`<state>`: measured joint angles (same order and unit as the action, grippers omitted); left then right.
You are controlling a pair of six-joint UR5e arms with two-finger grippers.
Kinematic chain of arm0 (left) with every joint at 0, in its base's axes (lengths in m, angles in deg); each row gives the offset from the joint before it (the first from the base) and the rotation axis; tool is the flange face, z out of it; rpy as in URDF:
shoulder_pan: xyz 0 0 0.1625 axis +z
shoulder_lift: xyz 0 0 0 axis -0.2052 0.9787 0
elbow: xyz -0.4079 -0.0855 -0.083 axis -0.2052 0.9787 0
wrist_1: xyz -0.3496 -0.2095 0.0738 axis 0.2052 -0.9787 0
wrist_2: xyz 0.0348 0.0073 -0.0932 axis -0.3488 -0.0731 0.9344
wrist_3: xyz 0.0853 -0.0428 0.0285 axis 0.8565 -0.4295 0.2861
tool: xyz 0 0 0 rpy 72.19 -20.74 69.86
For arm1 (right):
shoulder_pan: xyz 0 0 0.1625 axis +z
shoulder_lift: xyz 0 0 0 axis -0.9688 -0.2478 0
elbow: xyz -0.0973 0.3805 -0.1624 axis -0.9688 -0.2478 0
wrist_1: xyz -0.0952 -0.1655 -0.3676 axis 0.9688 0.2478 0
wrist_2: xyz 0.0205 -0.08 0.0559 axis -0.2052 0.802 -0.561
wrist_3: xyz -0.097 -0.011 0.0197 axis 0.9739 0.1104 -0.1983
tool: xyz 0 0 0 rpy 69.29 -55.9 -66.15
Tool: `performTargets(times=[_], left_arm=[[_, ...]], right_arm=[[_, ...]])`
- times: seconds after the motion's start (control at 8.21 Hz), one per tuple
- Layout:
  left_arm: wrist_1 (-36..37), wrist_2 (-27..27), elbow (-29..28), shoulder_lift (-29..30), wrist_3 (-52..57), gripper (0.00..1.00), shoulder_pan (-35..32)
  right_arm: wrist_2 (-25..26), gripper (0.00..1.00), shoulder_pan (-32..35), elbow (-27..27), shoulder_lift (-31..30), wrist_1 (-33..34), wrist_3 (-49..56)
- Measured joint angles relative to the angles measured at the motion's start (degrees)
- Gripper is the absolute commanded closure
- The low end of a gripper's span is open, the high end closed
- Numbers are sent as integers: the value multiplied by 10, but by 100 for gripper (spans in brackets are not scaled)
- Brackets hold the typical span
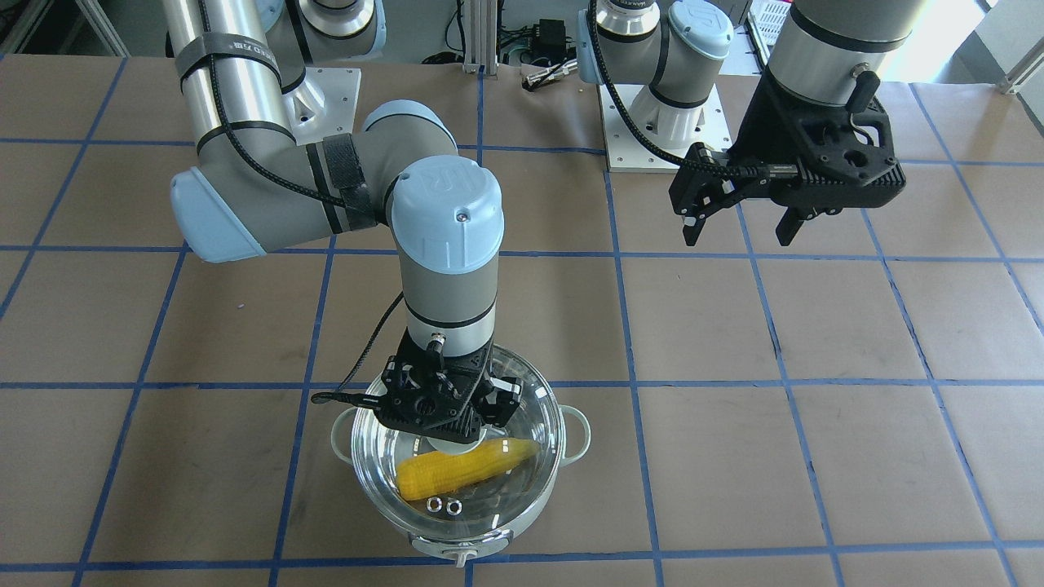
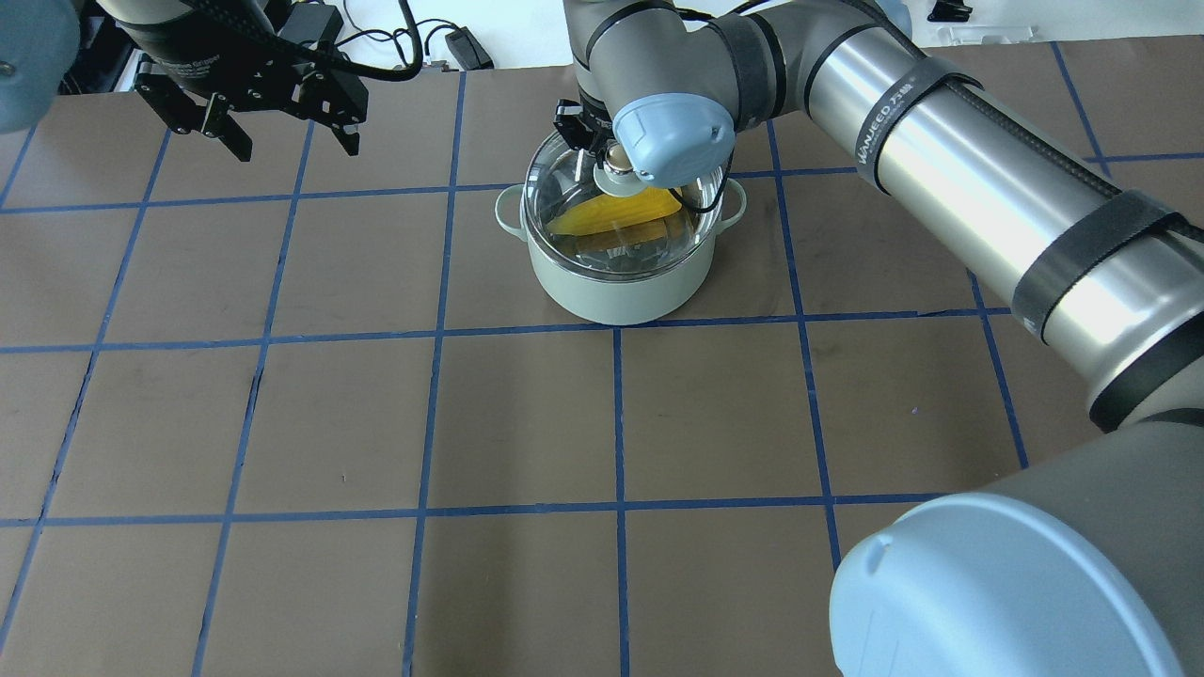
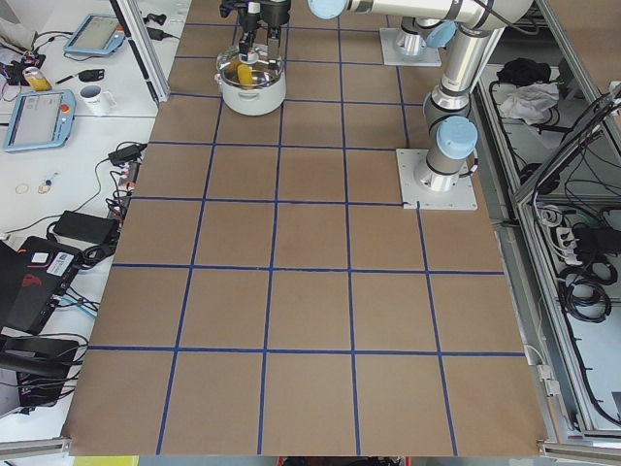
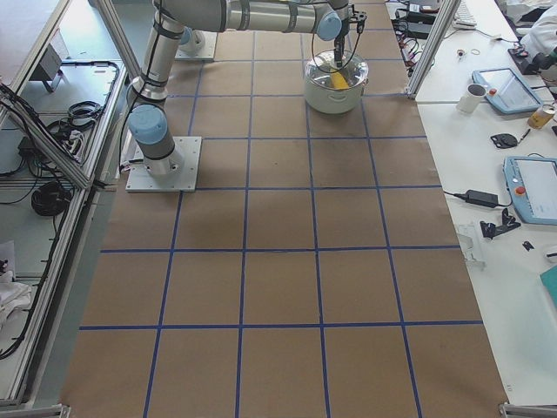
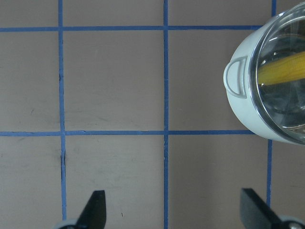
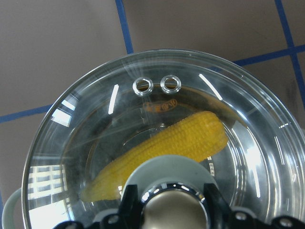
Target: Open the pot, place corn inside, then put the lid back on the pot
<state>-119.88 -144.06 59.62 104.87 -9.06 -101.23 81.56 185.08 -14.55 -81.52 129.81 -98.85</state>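
Yellow corn cob [image 6: 171,140] lies inside the mint-green steel pot [image 2: 611,287], beneath the clear glass lid [image 6: 95,109] seated on its rim. Right jaws clasp the ball knob [image 6: 174,210], apparently to set the lid in place. Left jaws are spread and empty, clear to the left.

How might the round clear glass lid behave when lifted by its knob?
Probably rigid and breakable: the round clear glass lid shows hard reflections. Likely slippery, since its ball knob is smooth and shiny. Lifted by that central knob, it should hang fairly level.
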Motion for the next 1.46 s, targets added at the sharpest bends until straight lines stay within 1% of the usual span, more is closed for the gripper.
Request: performTargets(times=[1.1, 1.22, 1.34, 1.46], left_arm=[[0, -1, 0, 1, 0, 0, 0], [-1, -1, 0, 1, 0, 0, 0], [-1, -1, 0, 1, 0, 0, 0], [-1, -1, 0, 1, 0, 0, 0]], right_arm=[[2, 73, 6, 2, 3, 0, -3], [2, 70, 6, 2, 4, 0, -2], [1, 62, 6, 3, 4, 0, -2], [-1, 38, 6, 2, 5, 0, -1]])
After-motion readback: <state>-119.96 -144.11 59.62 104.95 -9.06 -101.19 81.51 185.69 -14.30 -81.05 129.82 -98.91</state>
